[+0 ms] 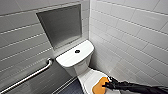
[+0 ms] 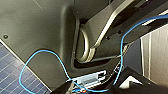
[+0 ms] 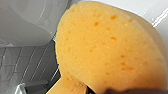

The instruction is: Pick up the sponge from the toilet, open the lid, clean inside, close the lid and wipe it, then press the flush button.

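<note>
White tiles wall in the toilet [image 1: 75,58], whose lid [image 1: 88,76] bears the sponge [image 1: 100,86] at the near right, right gripper [image 1: 107,85] at its edge — jaws pinching or not, I cannot tell — and a shallow hold on anything so soft could let it slip off.

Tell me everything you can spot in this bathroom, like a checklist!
Surface: the lid of the toilet is shut, white and glossy.
Job's things: the orange sponge is over the lid's near end; the dark flush button sits mid tank top.
Clutter: nothing seen.
Grippers: the right gripper is at the sponge's edge; whether it grips cannot be told.
Cables: a blue cable loops across the robot's dark body.
Surroundings: white tiled walls, a grey niche, a metal grab bar, a dark floor.
</note>
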Controlling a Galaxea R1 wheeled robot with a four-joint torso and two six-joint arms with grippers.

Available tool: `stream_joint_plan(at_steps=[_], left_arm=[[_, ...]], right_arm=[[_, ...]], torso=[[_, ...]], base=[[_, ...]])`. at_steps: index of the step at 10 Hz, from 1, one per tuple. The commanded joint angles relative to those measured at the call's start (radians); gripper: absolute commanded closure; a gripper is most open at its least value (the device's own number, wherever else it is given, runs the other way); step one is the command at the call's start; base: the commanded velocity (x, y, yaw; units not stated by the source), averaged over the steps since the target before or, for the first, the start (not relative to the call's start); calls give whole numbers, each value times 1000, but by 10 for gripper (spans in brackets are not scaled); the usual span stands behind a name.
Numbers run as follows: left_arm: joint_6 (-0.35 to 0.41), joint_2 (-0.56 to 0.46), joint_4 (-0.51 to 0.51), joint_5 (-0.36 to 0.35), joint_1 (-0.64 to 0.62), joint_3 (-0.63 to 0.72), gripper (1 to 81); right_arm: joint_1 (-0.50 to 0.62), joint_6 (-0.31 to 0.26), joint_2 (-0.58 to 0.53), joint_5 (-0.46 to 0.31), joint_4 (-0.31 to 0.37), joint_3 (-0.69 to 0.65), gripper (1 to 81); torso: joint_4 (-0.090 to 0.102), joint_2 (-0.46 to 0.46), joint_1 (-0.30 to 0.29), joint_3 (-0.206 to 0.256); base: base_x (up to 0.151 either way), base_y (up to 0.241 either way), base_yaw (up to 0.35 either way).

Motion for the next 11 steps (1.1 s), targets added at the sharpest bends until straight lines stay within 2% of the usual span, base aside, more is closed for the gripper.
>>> stream_joint_plan(at_steps=[1,2,4,6,8,9,10,11], left_arm=[[6,-6,6,75,23,12,10],[6,-6,4,75,23,12,10],[6,-3,4,75,27,12,10],[6,-3,6,75,36,12,10],[6,-3,4,75,41,8,10],[6,-3,4,73,41,5,10],[6,-3,4,75,43,5,10],[6,-2,4,73,41,5,10]], right_arm=[[137,77,46,-36,21,-64,811],[154,106,57,-27,23,-79,811],[173,236,77,16,21,-139,811],[177,296,113,57,23,-245,811],[163,384,166,82,17,-357,811],[154,381,192,80,12,-402,811],[148,379,201,84,10,-416,811],[151,378,195,85,12,-413,811]], torso=[[0,3,-2,0],[0,-17,8,0],[0,-31,17,0],[0,-29,17,0],[0,-29,17,0],[0,-29,17,0],[0,-29,17,-31],[0,-29,17,-94]], base=[[0,0,0],[0,0,0],[0,0,0],[0,0,0],[0,0,0],[0,0,0],[0,0,0],[0,0,0]])
